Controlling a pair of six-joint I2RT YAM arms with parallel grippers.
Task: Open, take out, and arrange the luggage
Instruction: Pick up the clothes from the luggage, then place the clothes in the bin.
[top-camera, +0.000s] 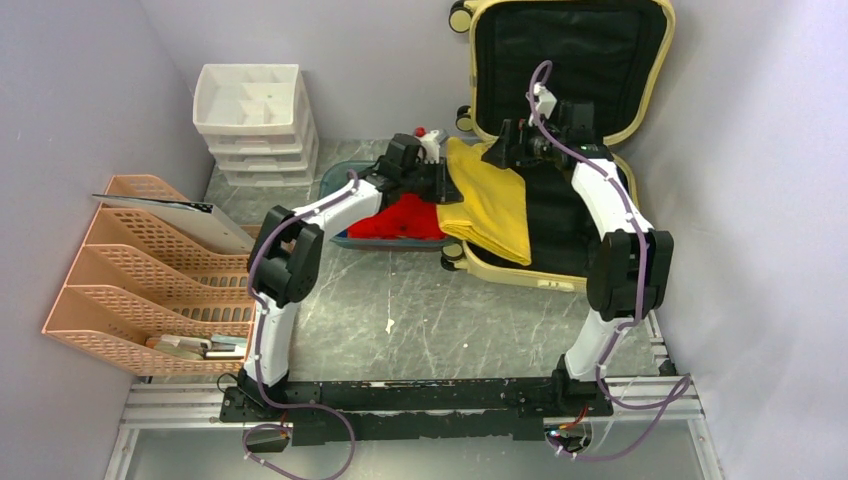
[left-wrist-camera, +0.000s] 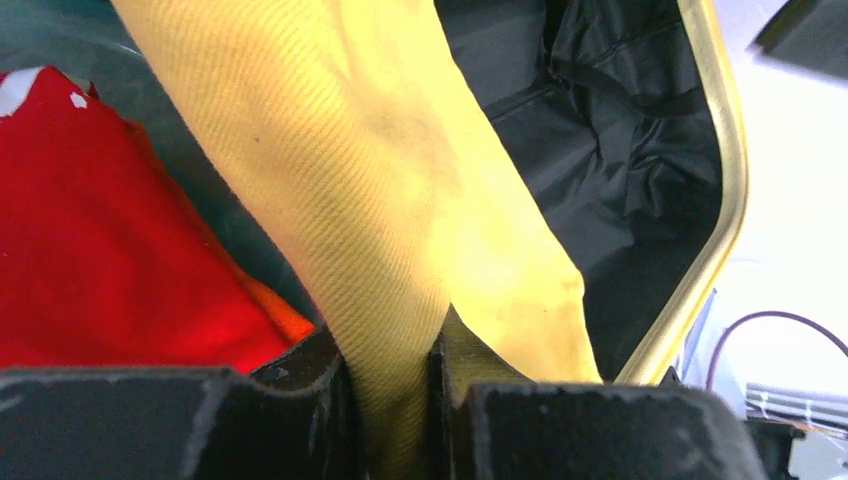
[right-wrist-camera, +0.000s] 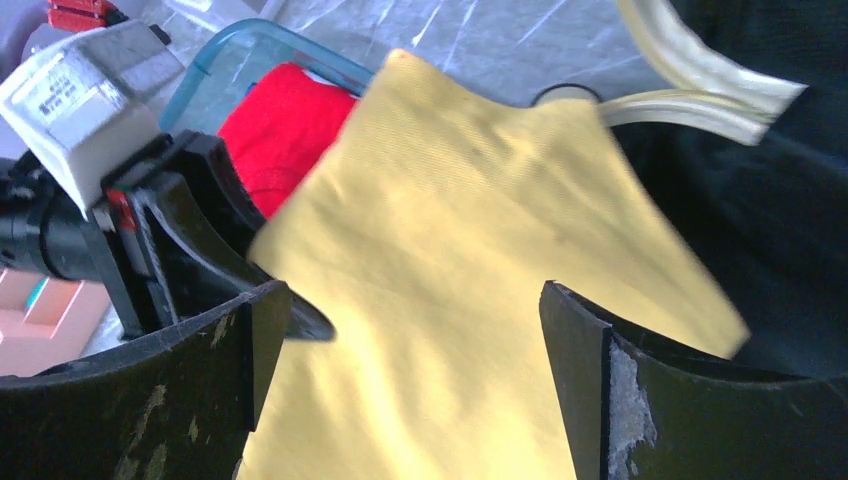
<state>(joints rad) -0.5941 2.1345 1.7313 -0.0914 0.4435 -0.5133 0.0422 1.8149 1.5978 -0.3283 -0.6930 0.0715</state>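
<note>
The large pale yellow hard-shell suitcase (top-camera: 590, 50) lies open at the far right of the grey marbled worktop (top-camera: 420, 310). Its base is flat and its black-lined lid stands up against the far wall, so the opening step looks done and the taking-out step is in hand.

A folded mustard-yellow woven cloth (top-camera: 490, 200) is draped over the left rim of the base, partly inside the suitcase and partly hanging out toward the teal plastic tray (right-wrist-camera: 215, 70) just to its left. A bright red folded cloth (top-camera: 405, 218) lies in that tray.

The left claw (left-wrist-camera: 392, 400) is closed tight on 1 fold of the yellow cloth at its far left edge, and its 2 fingers pinch the fabric between them. The right claw (right-wrist-camera: 415, 370) hangs above the middle of the same cloth with its jaws spread wide and nothing in them.

As I judge it, the cloth now depends on the left arm alone. The next move calls for that arm to keep its pinch, raise the cloth until the trailing half clears the suitcase rim, and carry it left to a resting place in or beside the tray. The right arm should hold clear meanwhile. With only 1 edge pinched, the cloth may unfold or drag on the rim. I cannot tell whether anything else remains in the base, as only black lining shows.
</note>
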